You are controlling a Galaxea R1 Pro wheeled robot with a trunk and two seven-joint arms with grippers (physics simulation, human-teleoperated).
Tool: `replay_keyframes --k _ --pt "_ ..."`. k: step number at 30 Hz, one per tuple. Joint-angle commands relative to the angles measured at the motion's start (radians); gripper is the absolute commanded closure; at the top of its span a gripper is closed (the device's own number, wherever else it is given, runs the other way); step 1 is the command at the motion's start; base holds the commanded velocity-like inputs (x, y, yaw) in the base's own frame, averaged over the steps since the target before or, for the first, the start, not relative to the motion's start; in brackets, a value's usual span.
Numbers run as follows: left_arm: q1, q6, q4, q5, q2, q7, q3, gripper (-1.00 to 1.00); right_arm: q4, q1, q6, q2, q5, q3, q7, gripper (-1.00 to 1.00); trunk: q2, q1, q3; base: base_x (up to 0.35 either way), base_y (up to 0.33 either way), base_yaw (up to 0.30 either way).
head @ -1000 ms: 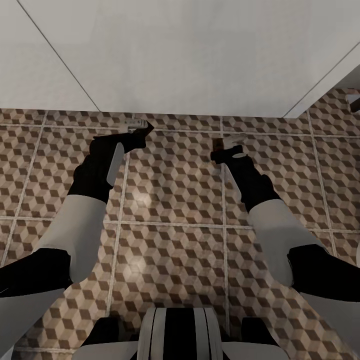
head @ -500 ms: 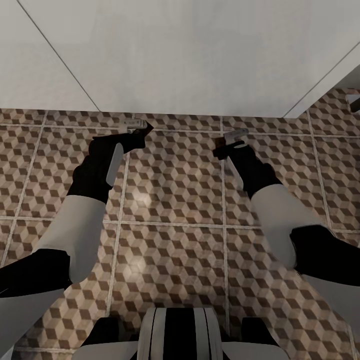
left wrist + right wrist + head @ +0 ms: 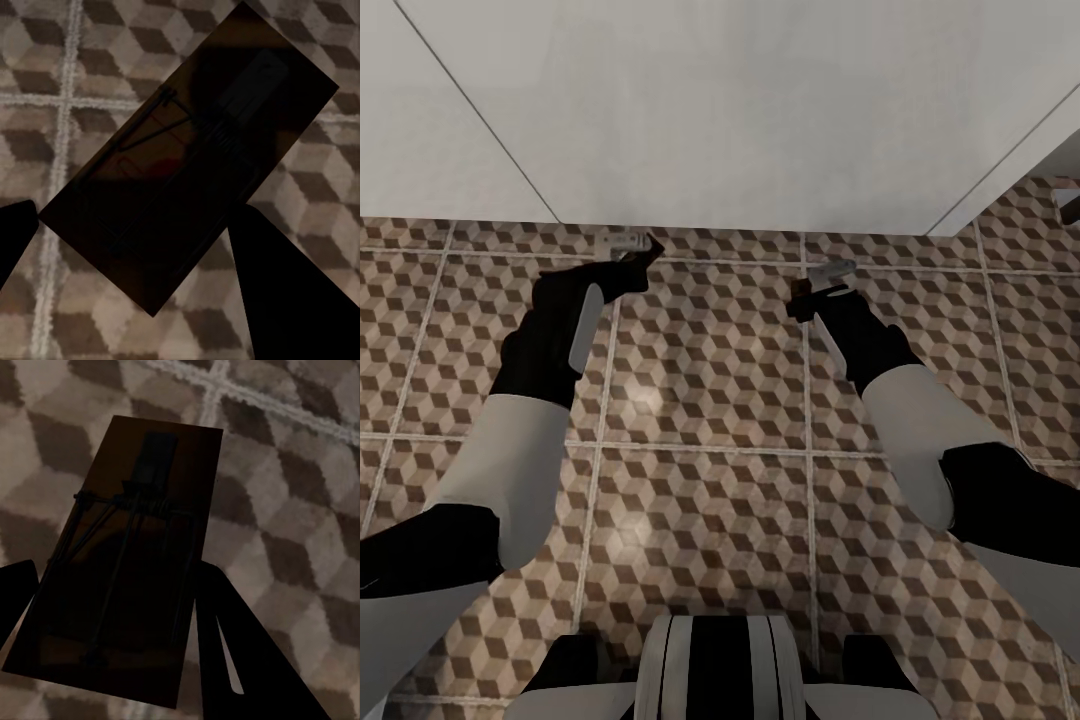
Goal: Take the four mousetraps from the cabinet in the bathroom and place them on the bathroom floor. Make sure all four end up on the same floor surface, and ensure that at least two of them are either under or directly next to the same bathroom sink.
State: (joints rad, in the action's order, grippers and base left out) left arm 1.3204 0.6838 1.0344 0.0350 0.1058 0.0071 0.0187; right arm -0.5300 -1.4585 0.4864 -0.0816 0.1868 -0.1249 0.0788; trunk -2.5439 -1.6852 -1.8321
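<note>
Down below, the cube-patterned floor (image 3: 700, 520) is spreading across the whole lower part of the head view, running up to a white cabinet (image 3: 740, 110) at its far edge. Both arms are reaching forward over the tiles, near that far edge. The left gripper (image 3: 628, 246) is hanging just short of the cabinet, and from its wrist camera its dark fingers (image 3: 289, 285) are clamping a mousetrap (image 3: 187, 157), a dark brown plate with thin wire parts, tilted over a grout crossing. The right gripper (image 3: 828, 276) is sitting over a grout line, well apart from the left, and it is squeezing a second mousetrap (image 3: 127, 562) between its fingers (image 3: 247, 652), held above the tiles.
</note>
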Motion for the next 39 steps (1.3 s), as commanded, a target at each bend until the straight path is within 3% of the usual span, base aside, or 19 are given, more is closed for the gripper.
replay_keyframes --k 1,13,18,22,26,39 --pt "-0.002 0.005 0.005 0.003 0.000 -0.002 0.000 1.00 -0.001 0.000 0.006 0.000 -0.001 -0.004 0.002 1.00 0.000 0.000 0.000 0.000 0.000 0.000" --pt "-0.013 0.005 -0.015 0.005 0.001 -0.004 0.000 1.00 -0.003 0.000 0.000 0.000 -0.008 -0.004 0.002 1.00 0.000 0.000 0.000 0.000 0.000 0.000" --pt "-0.014 0.004 -0.099 0.005 0.003 -0.009 -0.002 1.00 -0.013 0.000 -0.001 -0.001 -0.035 -0.005 -0.004 1.00 0.000 0.000 0.000 0.000 0.000 0.000" --pt "-0.014 -0.001 -0.235 0.004 0.004 -0.010 -0.007 1.00 -0.017 0.001 -0.017 -0.002 -0.046 -0.005 -0.032 1.00 0.000 0.000 0.000 0.000 0.000 0.000" --pt "-0.013 -0.004 -0.307 0.004 0.005 -0.009 -0.008 1.00 -0.018 0.001 -0.045 -0.003 -0.048 -0.006 -0.046 1.00 0.000 0.000 0.000 0.000 0.000 0.000" --pt "-0.012 -0.005 -0.306 0.002 0.006 -0.006 -0.008 1.00 -0.018 0.001 -0.070 -0.004 -0.049 -0.010 -0.050 1.00 0.000 0.000 0.000 0.000 0.000 0.000"
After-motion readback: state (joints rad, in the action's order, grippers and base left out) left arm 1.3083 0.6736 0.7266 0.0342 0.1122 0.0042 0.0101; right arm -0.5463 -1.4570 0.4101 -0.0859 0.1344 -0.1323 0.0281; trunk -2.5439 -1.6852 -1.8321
